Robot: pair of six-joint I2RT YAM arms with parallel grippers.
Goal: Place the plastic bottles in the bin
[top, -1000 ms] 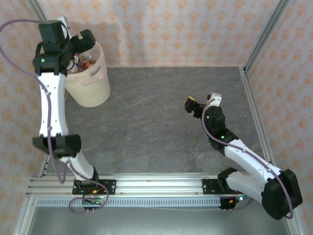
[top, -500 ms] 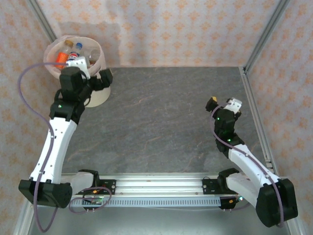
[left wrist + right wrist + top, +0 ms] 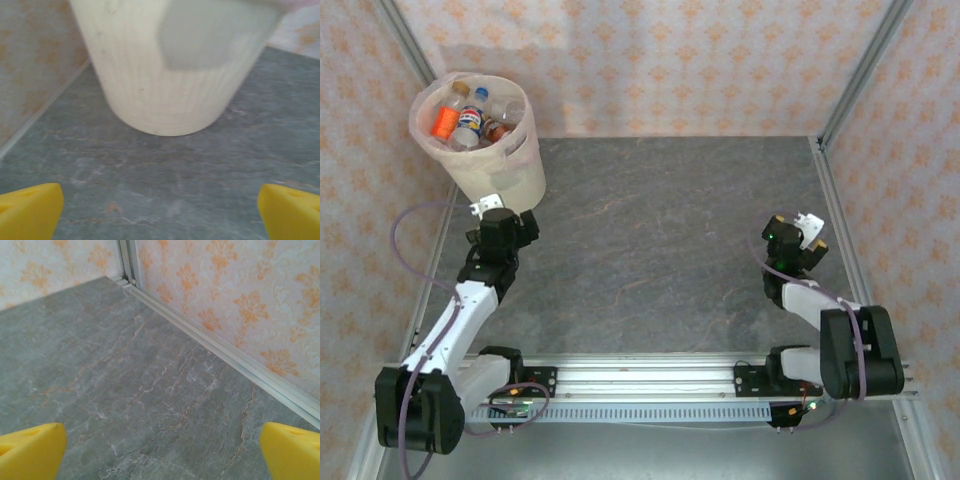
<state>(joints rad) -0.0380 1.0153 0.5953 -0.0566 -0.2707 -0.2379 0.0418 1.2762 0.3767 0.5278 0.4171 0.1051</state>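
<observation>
Grey tabletop [image 3: 670,230]; cream bin [image 3: 508,176], bottles [image 3: 462,116] inside

Grey marbled table [image 3: 660,230] — the bin [image 3: 508,172] stands at its far-left corner.

No lettering can be read anywhere in these views. The small clear plastic bottles [image 3: 467,117] inside the round pale cream bin [image 3: 510,170] carry orange, blue and red labels. Their print is too small to make out.

You see a cream bin [image 3: 512,175] with pinkish liner [image 3: 418,112], an orange bottle [image 3: 444,121], a grey veined table [image 3: 670,220], orange-patterned walls [image 3: 720,60] and yellow fingertips [image 3: 30,210].
</observation>
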